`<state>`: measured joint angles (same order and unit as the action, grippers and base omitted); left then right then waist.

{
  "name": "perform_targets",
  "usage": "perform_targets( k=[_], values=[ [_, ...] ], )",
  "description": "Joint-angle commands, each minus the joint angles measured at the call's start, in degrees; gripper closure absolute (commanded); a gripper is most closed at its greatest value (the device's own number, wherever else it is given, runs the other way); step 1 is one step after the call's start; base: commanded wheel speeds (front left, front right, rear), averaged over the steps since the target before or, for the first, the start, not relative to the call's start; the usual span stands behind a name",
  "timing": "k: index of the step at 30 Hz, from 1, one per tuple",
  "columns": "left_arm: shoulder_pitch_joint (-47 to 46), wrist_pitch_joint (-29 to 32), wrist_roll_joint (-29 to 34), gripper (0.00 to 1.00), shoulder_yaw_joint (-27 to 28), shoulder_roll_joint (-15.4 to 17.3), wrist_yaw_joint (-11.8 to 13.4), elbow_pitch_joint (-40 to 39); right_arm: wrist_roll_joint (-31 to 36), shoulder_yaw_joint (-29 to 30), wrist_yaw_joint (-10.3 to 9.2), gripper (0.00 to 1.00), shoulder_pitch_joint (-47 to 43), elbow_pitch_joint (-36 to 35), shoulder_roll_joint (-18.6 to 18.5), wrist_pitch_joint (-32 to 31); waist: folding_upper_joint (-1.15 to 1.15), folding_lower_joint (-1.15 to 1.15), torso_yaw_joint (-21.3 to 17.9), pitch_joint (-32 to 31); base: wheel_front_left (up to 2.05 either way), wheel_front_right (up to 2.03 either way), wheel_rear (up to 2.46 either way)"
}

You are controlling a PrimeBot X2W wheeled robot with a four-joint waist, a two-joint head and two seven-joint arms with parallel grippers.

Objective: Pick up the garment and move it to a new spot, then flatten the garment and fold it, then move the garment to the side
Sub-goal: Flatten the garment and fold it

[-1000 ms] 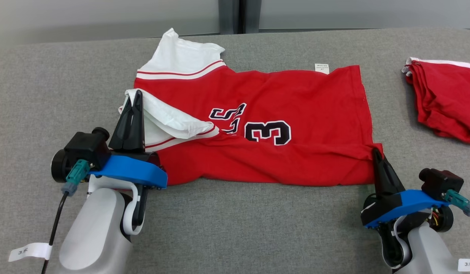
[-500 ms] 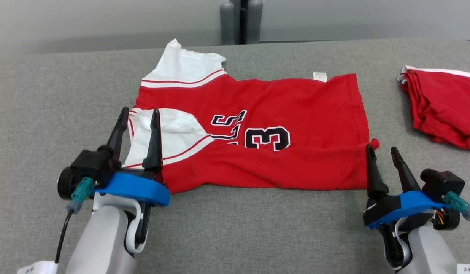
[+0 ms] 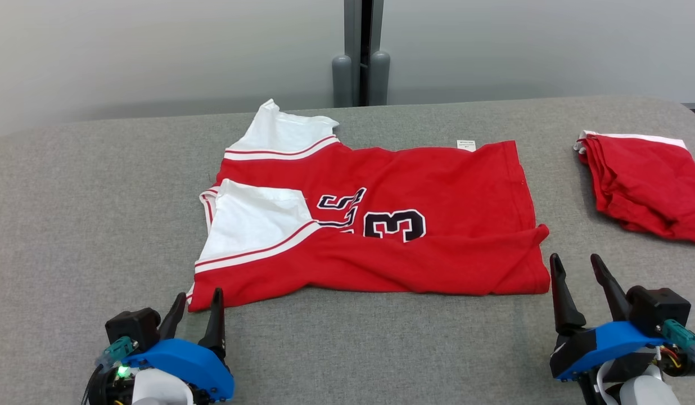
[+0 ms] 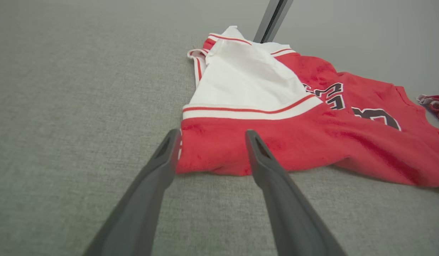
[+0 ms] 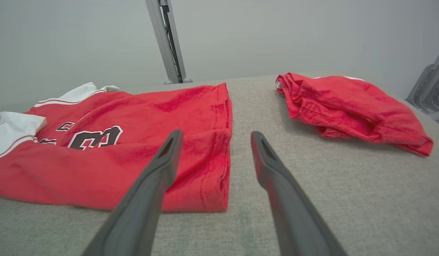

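While left claw (image 3: pixel 199 293) and right claw (image 3: pixel 575 257) hover spread and empty, one jersey (image 3: pixel 437 225) lies on the table (image 3: pixel 89 214). One bunched garment (image 3: pixel 640 185) sits well apart, rightward.

Likely a robot test lab, grey felt-covered table (image 3: pixel 72 225), bare grey wall (image 3: pixel 156 50), metal post (image 3: pixel 352 50)
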<state>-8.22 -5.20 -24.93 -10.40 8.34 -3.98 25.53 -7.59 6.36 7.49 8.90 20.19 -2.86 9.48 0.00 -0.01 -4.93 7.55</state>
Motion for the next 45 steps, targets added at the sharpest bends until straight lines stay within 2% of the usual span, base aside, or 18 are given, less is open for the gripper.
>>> perform_targets(
  k=[1, 10, 13, 14, 15, 17, 18, 25, 28, 29, 30, 32, 33, 34, 41, 45],
  values=[
    [0.31, 2.07, -1.59, 0.0, 0.57, -0.45, 0.39, 0.62, 0.29, -0.17, 0.0, 0.0, -0.79, -0.9, -0.07, -0.66, 0.0, 0.01, -0.17, 0.03, 0.0, 0.0, 0.0],
    [-2.25, 7.15, -7.35, 0.0, 4.2, -1.66, 2.94, 4.14, 0.48, -1.82, 0.0, 0.0, -0.37, -3.36, -0.07, -2.97, 0.0, 0.01, -1.55, 2.92, 0.0, 0.0, 0.0],
    [-2.93, 7.17, -8.17, 0.0, 4.65, -1.91, 2.73, 4.86, -0.02, -2.19, 0.0, 0.0, 0.17, -2.89, -0.07, -3.25, 0.0, 0.01, -1.75, 3.59, 0.0, 0.0, 0.0],
    [-3.29, 6.7, -8.42, 0.08, 4.81, -2.03, 2.47, 4.82, -0.23, -2.29, 0.0, 0.0, 0.35, -2.58, -0.07, -3.42, 0.0, 0.01, -1.75, 3.75, 0.0, 0.0, 0.0],
    [-3.62, 6.18, -8.65, 0.44, 4.91, -2.08, 2.25, 4.72, -0.4, -2.37, 0.0, 0.0, 0.54, -2.08, -0.07, -3.76, 0.0, 0.01, -1.73, 3.89, 0.0, 0.0, 0.0],
    [-3.95, 4.95, -8.47, 0.86, 4.78, -2.04, 1.95, 4.32, -1.01, -2.32, 0.0, 0.0, 1.29, -0.86, -0.07, -4.07, 0.0, 0.01, -1.6, 4.07, 0.0, 0.0, 0.0],
    [-4.12, 4.23, -8.33, 1.0, 4.8, -2.01, 1.78, 4.08, -1.22, -2.22, 0.0, 0.0, 1.72, -0.08, -0.07, -4.19, 0.0, 0.01, -1.5, 4.12, 0.0, 0.0, 0.0],
    [-5.18, 0.9, -7.72, 1.0, 4.15, -2.1, 1.06, 2.34, -4.73, -1.03, 0.0, 0.0, 5.82, 9.17, -0.07, -3.82, 0.0, 0.01, -0.33, 4.19, 0.0, 0.0, 0.0],
    [-5.22, 0.38, -7.17, 1.0, 3.47, -2.06, 0.92, 1.64, -2.95, -0.15, 0.0, 0.0, 7.95, 14.54, -0.08, -3.81, 0.0, 0.01, 0.14, 4.16, 0.0, 0.0, 0.0],
    [-5.26, 0.28, -7.2, 1.0, 3.3, -2.11, 0.95, 1.43, -3.47, 0.12, 0.0, 0.16, 8.55, 16.23, -0.07, -4.05, 0.0, 0.01, 0.31, 4.13, 0.0, 0.0, 0.0],
    [-5.27, 0.11, -7.23, 1.0, 3.21, -2.17, 0.89, 1.21, -4.23, 0.1, 0.0, 0.45, 9.14, 17.91, -0.07, -4.22, 0.0, 0.01, 0.46, 4.09, 0.0, 0.0, 0.0],
    [-5.16, -0.24, -7.23, 1.0, 3.12, -2.22, 0.88, 0.72, -4.99, -0.54, 0.01, 0.67, 9.98, 20.96, -0.05, -4.27, 0.0, 0.01, 0.57, 3.99, 0.0, 0.0, 0.0],
    [-5.04, -0.5, -7.0, 1.0, 3.04, -2.12, 0.95, 0.49, -5.56, -0.93, 0.01, 0.91, 10.25, 22.13, 0.04, -4.02, 0.0, 0.01, 0.57, 3.89, 0.0, 0.0, 0.0],
    [-4.86, -0.64, -6.81, 1.0, 2.96, -1.99, 1.05, 0.31, -6.34, -1.21, 0.0, 1.0, 10.49, 23.2, 0.06, -3.72, 0.0, 0.01, 0.55, 3.79, 0.0, 0.0, 0.0],
    [-3.49, -2.03, -6.88, 1.0, 3.3, -1.31, 1.29, -1.64, -7.87, -1.05, -0.01, 1.0, 11.81, 25.56, -0.12, -0.03, 0.0, 0.01, 0.03, 2.61, 0.0, 0.0, 0.0],
    [-1.28, -2.11, -7.0, 1.0, 3.18, -0.63, 1.11, -4.86, -8.26, -0.46, 0.0, 1.0, 10.62, 23.31, -0.13, 0.84, 0.0, 0.01, -0.21, 1.19, 0.0, 0.0, 0.0]
  ],
)
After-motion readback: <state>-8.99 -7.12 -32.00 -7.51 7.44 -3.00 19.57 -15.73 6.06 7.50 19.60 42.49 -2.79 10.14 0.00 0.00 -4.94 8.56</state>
